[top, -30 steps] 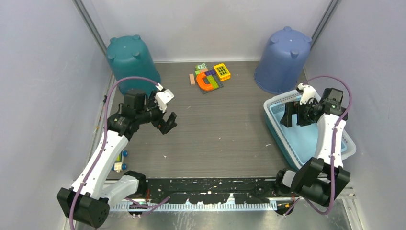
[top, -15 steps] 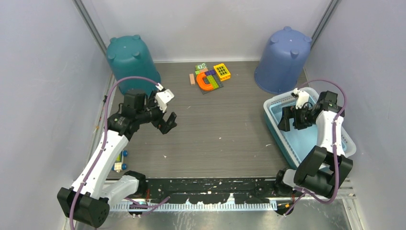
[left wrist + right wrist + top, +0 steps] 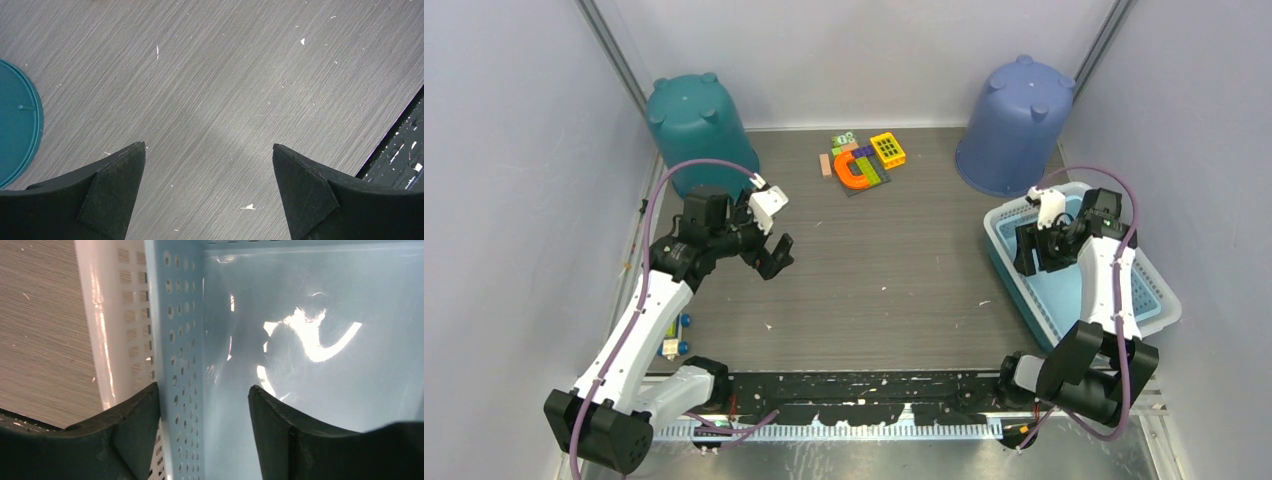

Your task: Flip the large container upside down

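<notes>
The large container is a light blue perforated basket [image 3: 1159, 300] standing upright and empty at the right of the table. My right gripper [image 3: 1028, 250] is open and straddles the basket's left wall. In the right wrist view one finger [image 3: 130, 425] is outside, against the perforated wall [image 3: 180, 315]. The other finger is inside with a gap to the wall, and the gripper [image 3: 204, 386] is not clamped. My left gripper [image 3: 774, 255] is open and empty above bare table at the left, and is also open in its wrist view [image 3: 208, 145].
An upturned teal bucket [image 3: 696, 125] stands at the back left; its rim shows in the left wrist view [image 3: 17, 125]. An upturned blue bucket [image 3: 1016, 125] stands behind the basket. Toy blocks [image 3: 862, 160] lie at the back middle. A small toy [image 3: 674, 335] lies at the left edge.
My right gripper has lowered over the basket's left wall, and the basket has shifted slightly to the right and nearer. The left arm has not moved.
</notes>
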Tool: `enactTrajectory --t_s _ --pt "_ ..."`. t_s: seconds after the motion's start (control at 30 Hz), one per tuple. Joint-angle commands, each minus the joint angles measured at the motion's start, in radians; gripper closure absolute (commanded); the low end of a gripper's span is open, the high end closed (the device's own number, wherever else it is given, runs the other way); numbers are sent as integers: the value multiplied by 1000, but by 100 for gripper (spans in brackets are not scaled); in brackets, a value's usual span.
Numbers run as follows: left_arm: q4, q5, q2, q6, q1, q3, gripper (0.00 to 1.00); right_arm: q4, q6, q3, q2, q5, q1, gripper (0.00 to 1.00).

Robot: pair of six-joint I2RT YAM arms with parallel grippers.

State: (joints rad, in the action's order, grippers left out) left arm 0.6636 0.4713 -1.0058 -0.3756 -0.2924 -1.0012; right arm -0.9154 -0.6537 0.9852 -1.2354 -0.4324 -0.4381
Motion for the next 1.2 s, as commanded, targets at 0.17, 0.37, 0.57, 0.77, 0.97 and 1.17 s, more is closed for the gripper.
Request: enactTrajectory --t_s 0.17,0.37,0.57,0.77,0.97,1.17 --pt "-29 -23 -2 4 4 -3 0 -48 -17 20 40 129 77 54" --pt "-32 -32 1 7 4 -2 0 -64 6 11 18 100 124 70" --pt "-35 -37 3 9 4 -2 0 -89 38 49 29 64 132 86" --pt "-44 -39 9 9 4 2 0 -116 74 123 84 55 132 99" --pt "-42 -40 12 8 4 0 0 -143 103 186 136 51 132 99" --pt "-41 -40 15 9 4 -3 0 -146 143 228 171 43 132 99"
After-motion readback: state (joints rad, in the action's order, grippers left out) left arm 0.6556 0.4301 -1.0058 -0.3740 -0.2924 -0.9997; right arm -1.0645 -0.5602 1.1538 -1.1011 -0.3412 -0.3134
